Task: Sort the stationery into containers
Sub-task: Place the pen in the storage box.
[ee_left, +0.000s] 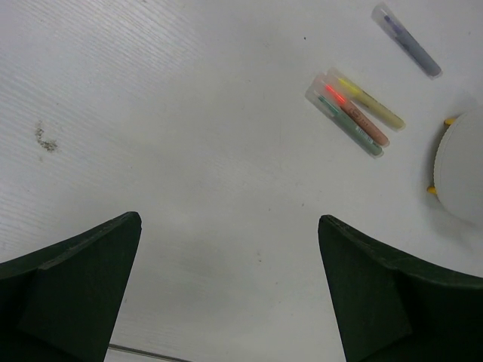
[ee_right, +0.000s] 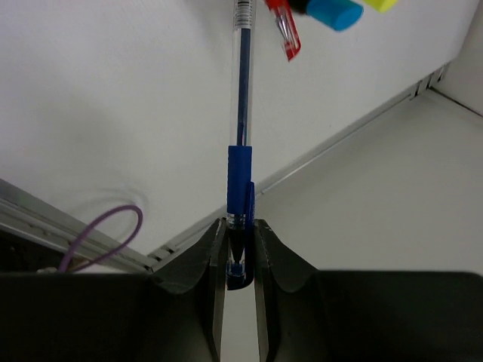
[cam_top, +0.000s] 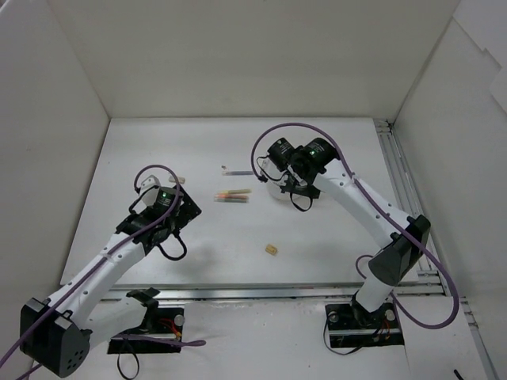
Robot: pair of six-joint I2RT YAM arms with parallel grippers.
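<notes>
Right tool [ee_right: 240,228] clenched on blue pen [ee_right: 239,177], barrel pointing straight ahead. Left tool [ee_left: 229,219] released, empty; three pastel pens [ee_left: 355,113] lie ahead to its right, white organizer [ee_left: 462,170] farther right.

The white organizer [ee_left: 462,173] runs off the right edge of the left wrist view. In the right wrist view the top edge cuts the blue pen [ee_right: 241,98], whose lower end is buried inside the right pincer [ee_right: 240,253]. The red pen tip [ee_right: 287,34], blue cap [ee_right: 333,11] and yellow cap [ee_right: 381,4] are cropped too.
</notes>
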